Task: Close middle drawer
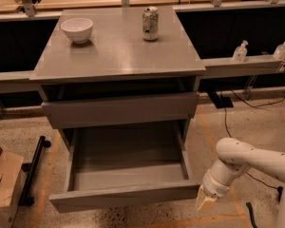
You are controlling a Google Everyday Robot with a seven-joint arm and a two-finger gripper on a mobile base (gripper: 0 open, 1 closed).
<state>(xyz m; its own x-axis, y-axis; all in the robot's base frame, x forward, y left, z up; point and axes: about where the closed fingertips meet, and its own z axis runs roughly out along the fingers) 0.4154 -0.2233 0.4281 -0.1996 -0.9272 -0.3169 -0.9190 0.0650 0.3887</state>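
The middle drawer [126, 196] of the grey cabinet [118, 51] is pulled far out toward me. It is a wide grey wooden box with a plain flat front and an empty deep tray. The drawer front above it [121, 110] sits nearly flush with the cabinet. My gripper [205, 203] hangs from the white arm [242, 160] at the lower right. It is just beside the right end of the open drawer's front panel, at about the same height. I cannot tell whether it touches the panel.
A white bowl [77, 30] and a drink can [150, 23] stand on the cabinet top. A cardboard box [2, 184] and a black bar [33, 167] are on the floor at left. Cables [228, 122] run across the floor at right. Two small bottles [240, 51] stand on the right ledge.
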